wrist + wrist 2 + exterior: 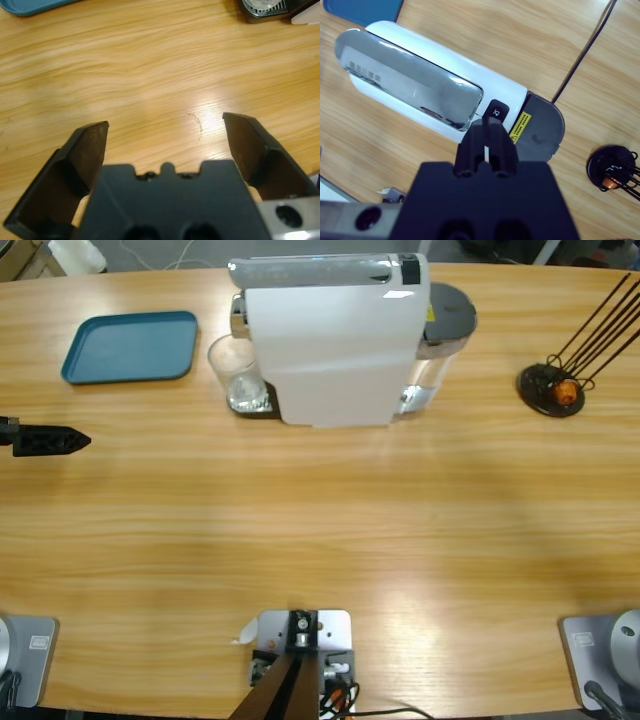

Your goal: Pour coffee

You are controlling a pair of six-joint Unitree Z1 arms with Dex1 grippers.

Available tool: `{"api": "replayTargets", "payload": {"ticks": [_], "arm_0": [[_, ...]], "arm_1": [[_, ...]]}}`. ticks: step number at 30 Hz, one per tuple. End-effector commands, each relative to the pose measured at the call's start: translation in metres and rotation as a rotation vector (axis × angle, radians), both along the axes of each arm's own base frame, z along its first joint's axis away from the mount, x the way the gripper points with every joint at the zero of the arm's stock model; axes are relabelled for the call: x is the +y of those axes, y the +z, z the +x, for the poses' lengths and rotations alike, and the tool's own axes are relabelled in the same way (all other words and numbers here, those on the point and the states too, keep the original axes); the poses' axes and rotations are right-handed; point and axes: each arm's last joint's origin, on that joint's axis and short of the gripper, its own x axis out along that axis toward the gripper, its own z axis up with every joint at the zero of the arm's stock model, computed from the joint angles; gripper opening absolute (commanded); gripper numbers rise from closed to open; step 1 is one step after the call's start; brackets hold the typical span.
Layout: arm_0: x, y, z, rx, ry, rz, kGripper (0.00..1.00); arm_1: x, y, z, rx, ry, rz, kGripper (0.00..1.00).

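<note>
My left gripper hangs open over bare table. My right gripper, jaws closed and empty, hovers above the machine. The glass stands under its spout; I cannot make out coffee.

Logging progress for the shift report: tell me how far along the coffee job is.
Done: the glass stands at the coffee machine's front end. In hand: the right end effector, jaws shut, points at the machine's black button. The left end effector hangs open over bare table, holding nothing. Left: the glass shows no brown liquid, so brewing and pouring remain.
</note>
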Motion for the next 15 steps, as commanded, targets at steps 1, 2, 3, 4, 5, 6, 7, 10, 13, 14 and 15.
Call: {"api": "replayTargets", "payload": {"ticks": [1, 2, 3, 4, 5, 6, 7, 10, 13, 14, 15], "arm_0": [[-0.0059, -0.0038, 0.0072, 0.024, -0.004, 0.020, 0.990], [-0.0059, -0.0037, 0.0070, 0.024, -0.005, 0.020, 0.991], [-0.0058, -0.0036, 0.0069, 0.023, -0.005, 0.019, 0.991], [-0.0059, -0.0037, 0.0072, 0.023, -0.005, 0.019, 0.991], [-0.0060, -0.0038, 0.0073, 0.023, -0.005, 0.019, 0.991], [-0.0060, -0.0038, 0.0073, 0.023, -0.005, 0.019, 0.991], [-0.0060, -0.0037, 0.0072, 0.023, -0.005, 0.019, 0.991], [-0.0060, -0.0038, 0.0073, 0.023, -0.005, 0.019, 0.991], [-0.0063, -0.0044, 0.0079, 0.026, -0.005, 0.021, 0.991], [-0.0066, -0.0049, 0.0084, 0.029, -0.005, 0.022, 0.991], [-0.0069, -0.0053, 0.0089, 0.030, -0.005, 0.023, 0.991]], "arm_1": [[0.0040, -0.0351, 0.0165, 0.095, -0.020, -0.066, 0.000], [0.0037, -0.0358, 0.0161, 0.097, -0.021, -0.069, 0.000], [0.0034, -0.0358, 0.0157, 0.097, -0.021, -0.070, 0.000], [0.0033, -0.0358, 0.0157, 0.097, -0.021, -0.071, 0.000], [0.0032, -0.0358, 0.0157, 0.096, -0.022, -0.072, 0.000], [0.0034, -0.0362, 0.0159, 0.097, -0.022, -0.072, 0.000], [0.0042, -0.0377, 0.0169, 0.101, -0.021, -0.072, 0.000], [0.0061, -0.0384, 0.0196, 0.097, -0.021, -0.070, 0.000], [0.0072, -0.0349, 0.0215, 0.083, -0.021, -0.061, 0.000], [0.0070, -0.0352, 0.0225, 0.083, -0.023, -0.061, 0.000], [0.0070, -0.0364, 0.0236, 0.086, -0.025, -0.062, 0.000]]}}
